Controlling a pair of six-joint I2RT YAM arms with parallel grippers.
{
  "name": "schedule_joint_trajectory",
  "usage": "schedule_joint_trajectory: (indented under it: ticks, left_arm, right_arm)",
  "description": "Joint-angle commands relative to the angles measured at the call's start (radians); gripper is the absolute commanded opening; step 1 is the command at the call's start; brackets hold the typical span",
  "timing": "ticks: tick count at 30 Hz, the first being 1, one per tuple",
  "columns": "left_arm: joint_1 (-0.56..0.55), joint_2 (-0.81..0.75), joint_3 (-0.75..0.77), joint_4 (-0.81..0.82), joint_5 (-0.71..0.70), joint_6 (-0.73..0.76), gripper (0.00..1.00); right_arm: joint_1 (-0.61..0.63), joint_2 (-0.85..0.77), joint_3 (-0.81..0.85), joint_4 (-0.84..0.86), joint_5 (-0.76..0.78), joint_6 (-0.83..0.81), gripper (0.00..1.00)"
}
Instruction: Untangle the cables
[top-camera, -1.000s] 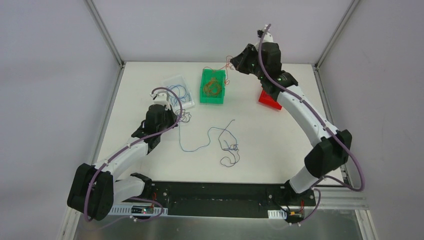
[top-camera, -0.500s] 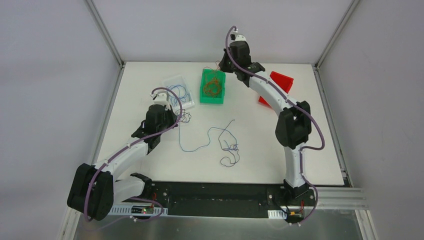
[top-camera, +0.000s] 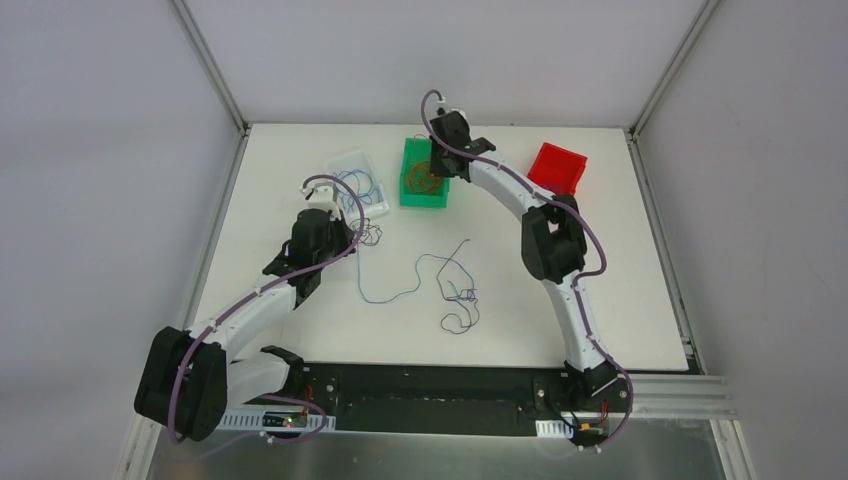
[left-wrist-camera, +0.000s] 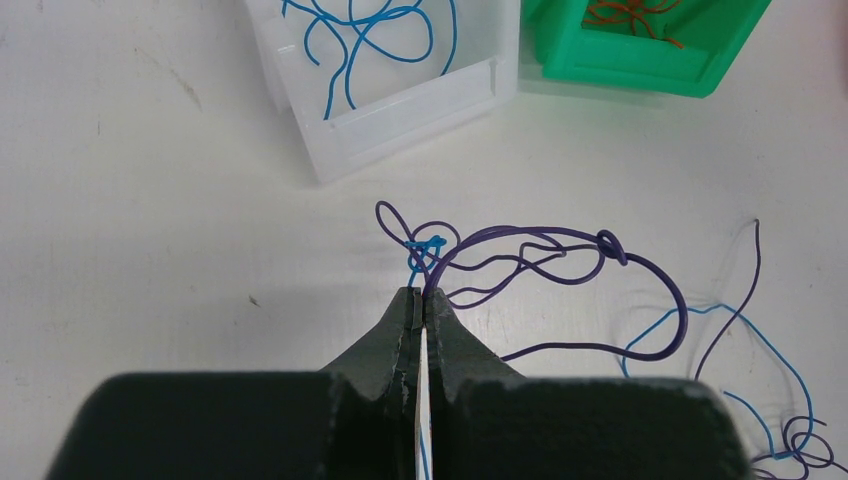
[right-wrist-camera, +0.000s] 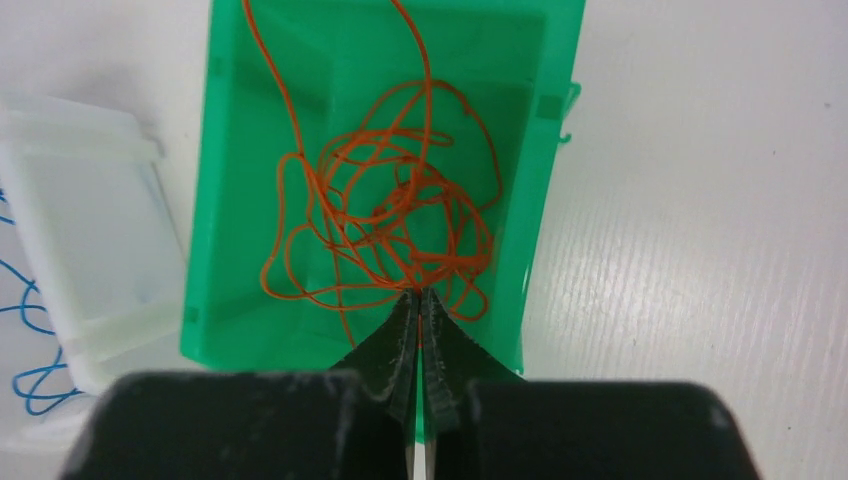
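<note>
My left gripper (left-wrist-camera: 420, 295) is shut on a small knot of purple wire (left-wrist-camera: 560, 250) and blue wire (left-wrist-camera: 428, 246), low over the table just in front of the clear bin; it also shows in the top view (top-camera: 352, 228). My right gripper (right-wrist-camera: 420, 293) is shut on an orange-red wire and hangs over the near end of the green bin (right-wrist-camera: 205, 200), which holds a coil of orange-red wires (right-wrist-camera: 390, 215). In the top view this gripper (top-camera: 432, 170) sits above the green bin (top-camera: 408, 192). Loose blue and purple strands (top-camera: 455, 290) lie mid-table.
A clear bin (left-wrist-camera: 400, 110) holding blue wires (left-wrist-camera: 370, 40) stands left of the green bin, seen also in the top view (top-camera: 345, 160). A red bin (top-camera: 558, 165) stands at the back right. White walls and frame posts bound the table.
My right arm has come down and a little to the left over the green bin, carrying the orange-red wire with it. The left arm has not moved.
</note>
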Motion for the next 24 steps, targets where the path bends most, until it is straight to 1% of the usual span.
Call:
schedule_joint_trajectory:
  ticks: [1, 3, 6, 10, 12, 14, 17, 20, 22, 24]
  left_arm:
    - [-0.002, 0.0, 0.002, 0.029, 0.006, 0.003, 0.0]
    - [-0.002, 0.011, 0.007, 0.034, 0.026, 0.006, 0.0]
    - [-0.002, 0.024, 0.011, 0.06, 0.09, 0.018, 0.0]
    - [-0.002, 0.041, 0.0, 0.144, 0.257, 0.031, 0.0]
    - [-0.003, 0.048, -0.003, 0.177, 0.317, 0.031, 0.0]
    - [-0.002, 0.058, -0.004, 0.208, 0.389, 0.031, 0.0]
    - [-0.004, 0.083, -0.002, 0.266, 0.496, 0.017, 0.0]
    - [-0.004, 0.121, 0.005, 0.329, 0.595, -0.009, 0.0]
    - [-0.004, 0.148, 0.017, 0.355, 0.647, -0.026, 0.0]
    - [-0.005, 0.171, 0.028, 0.371, 0.687, -0.041, 0.0]
  right_arm:
    - [-0.002, -0.018, 0.042, -0.059, -0.028, 0.021, 0.04]
    - [-0.002, -0.052, 0.036, -0.057, -0.057, 0.02, 0.14]
    - [-0.002, -0.131, 0.015, -0.048, -0.111, 0.009, 0.22]
    - [0.003, -0.276, -0.107, -0.019, -0.234, -0.005, 0.37]
    - [0.009, -0.37, -0.225, 0.029, -0.289, -0.013, 0.45]
    - [0.019, -0.475, -0.382, 0.11, -0.331, -0.02, 0.55]
    - [0.028, -0.647, -0.655, 0.257, -0.357, -0.024, 0.73]
    - [0.03, -0.808, -0.902, 0.409, -0.437, -0.041, 0.88]
    - [0.029, -0.904, -1.042, 0.507, -0.511, -0.056, 0.94]
    - [0.034, -0.983, -1.154, 0.599, -0.58, -0.063, 0.96]
